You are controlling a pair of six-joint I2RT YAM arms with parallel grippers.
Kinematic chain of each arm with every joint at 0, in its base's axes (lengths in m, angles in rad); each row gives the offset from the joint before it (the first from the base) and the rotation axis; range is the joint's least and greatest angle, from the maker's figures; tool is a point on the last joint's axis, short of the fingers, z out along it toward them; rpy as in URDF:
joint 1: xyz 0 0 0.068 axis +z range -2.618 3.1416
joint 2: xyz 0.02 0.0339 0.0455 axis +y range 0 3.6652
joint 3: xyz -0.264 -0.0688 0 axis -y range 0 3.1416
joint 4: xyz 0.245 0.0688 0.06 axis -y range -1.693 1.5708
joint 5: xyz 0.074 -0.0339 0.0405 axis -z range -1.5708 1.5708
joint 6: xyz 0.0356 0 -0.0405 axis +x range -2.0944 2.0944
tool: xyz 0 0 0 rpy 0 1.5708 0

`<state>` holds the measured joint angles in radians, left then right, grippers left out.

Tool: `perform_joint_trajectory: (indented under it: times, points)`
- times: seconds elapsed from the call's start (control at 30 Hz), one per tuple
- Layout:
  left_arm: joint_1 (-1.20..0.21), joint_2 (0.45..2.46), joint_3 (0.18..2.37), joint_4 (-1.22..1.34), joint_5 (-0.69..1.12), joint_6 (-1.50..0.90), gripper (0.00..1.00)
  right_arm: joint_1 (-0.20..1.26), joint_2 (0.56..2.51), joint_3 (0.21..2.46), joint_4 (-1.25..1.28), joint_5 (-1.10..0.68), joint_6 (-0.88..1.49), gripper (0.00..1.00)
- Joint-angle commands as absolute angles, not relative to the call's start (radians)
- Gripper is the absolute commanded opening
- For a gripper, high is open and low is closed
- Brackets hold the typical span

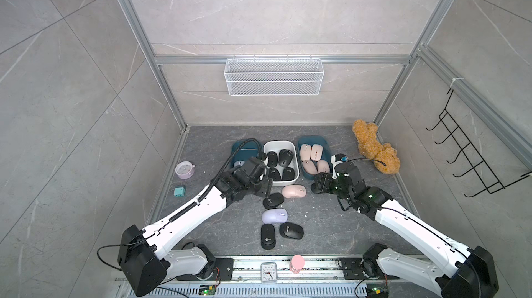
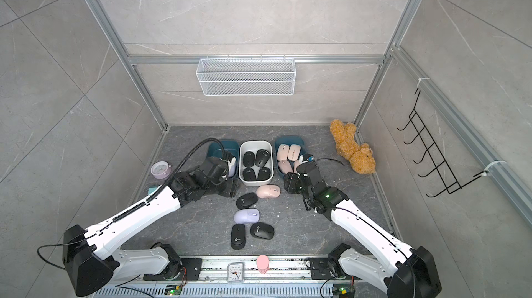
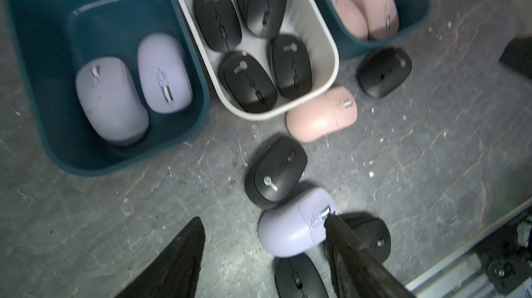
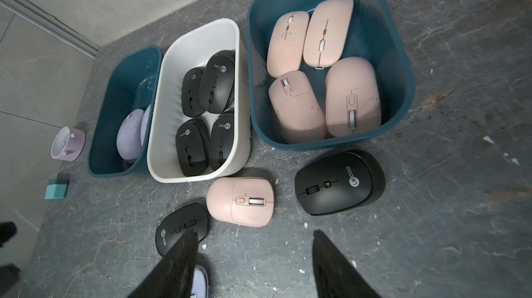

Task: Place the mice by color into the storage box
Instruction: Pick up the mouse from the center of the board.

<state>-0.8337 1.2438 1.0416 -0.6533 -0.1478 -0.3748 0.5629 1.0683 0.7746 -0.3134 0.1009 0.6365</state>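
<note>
In both top views the left arm point(image 1: 201, 204) covers most of the left teal bin point(image 1: 239, 149) and its lilac mice point(image 3: 112, 101). The right arm point(image 1: 403, 219) hides the black mouse point(image 4: 339, 183) at 6 o'clock of the right teal bin point(image 4: 400, 86). The left wrist view is blurred.

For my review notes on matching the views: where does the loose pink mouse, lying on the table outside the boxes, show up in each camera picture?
In a top view: loose pink mouse on the table, just in front of the white box.
In a top view: mouse, again just in front of the box.
Left wrist: mouse beside the box's rim.
Right wrist: mouse just outside the box.
Shared landmark: the white box.
</note>
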Motion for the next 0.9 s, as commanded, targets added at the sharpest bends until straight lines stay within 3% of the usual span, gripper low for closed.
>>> perform_joint_trajectory:
  times: [0.0, 0.3, 0.53, 0.87]
  points:
    - [-0.892, 1.240, 0.997, -0.642, -0.176, -0.439, 0.69, 0.569, 1.091, 0.784, -0.289, 0.088, 0.647, 0.65]
    - [-0.950, 1.399, 0.954, -0.580, -0.208, -0.466, 0.69, 0.569, 1.107, 0.779, -0.278, 0.077, 0.651, 0.65]
    - [-0.948, 1.459, 0.974, -0.535, -0.223, -0.355, 0.71, 0.569, 1.129, 0.800, -0.293, 0.072, 0.643, 0.65]
    - [-0.861, 1.532, 0.989, -0.486, -0.134, -0.295, 0.73, 0.570, 1.114, 0.802, -0.304, 0.080, 0.640, 0.65]
